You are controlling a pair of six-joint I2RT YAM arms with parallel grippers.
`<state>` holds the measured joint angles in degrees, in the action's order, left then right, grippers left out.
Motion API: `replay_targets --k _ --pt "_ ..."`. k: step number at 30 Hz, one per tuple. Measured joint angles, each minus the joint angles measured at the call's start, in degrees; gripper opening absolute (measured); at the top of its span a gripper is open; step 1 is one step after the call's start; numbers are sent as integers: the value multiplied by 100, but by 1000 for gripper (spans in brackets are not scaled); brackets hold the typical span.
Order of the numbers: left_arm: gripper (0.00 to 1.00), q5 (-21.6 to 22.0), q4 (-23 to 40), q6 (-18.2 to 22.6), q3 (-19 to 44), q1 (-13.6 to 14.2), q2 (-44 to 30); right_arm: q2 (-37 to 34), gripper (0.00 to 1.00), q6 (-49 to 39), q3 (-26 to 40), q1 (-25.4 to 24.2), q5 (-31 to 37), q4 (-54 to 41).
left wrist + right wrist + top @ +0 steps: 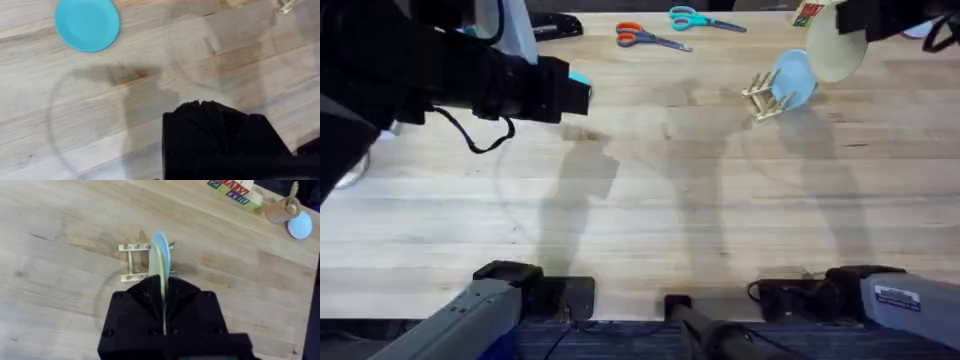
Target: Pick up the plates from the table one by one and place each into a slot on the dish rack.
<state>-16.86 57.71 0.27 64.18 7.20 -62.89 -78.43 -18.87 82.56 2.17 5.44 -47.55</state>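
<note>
Right wrist view: the right gripper (163, 311), clamped on the pale yellow round plastic plate (157, 269) held edge-on just above the small light-wood dish rack (136, 260), risks striking the sky-blue plate (162, 250) already slotted beside it.

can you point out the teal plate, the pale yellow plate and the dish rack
teal plate (87, 24): left wrist view, centre of its flat face.
pale yellow plate (157, 267): right wrist view, its upright edge above the fingers.
dish rack (131, 261): right wrist view, its wooden end frame.
</note>
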Motion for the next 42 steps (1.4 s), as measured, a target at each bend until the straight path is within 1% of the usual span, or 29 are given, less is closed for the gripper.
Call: replay_targets --k 5,15,22,31,42 --pt "41 0 0 0 0 0 0 -361 28 -94 0 0 -184 39" --pt "40 0 0 0 0 0 0 -738 28 -273 0 0 -274 274" --pt "40 0 0 0 0 0 0 -768 28 -413 -2 0 -295 529" --pt "41 0 0 9 0 0 0 -785 28 -435 -2 0 -333 548" --pt "41 0 0 17 0 0 2 -1106 28 -439 -2 0 -333 548"
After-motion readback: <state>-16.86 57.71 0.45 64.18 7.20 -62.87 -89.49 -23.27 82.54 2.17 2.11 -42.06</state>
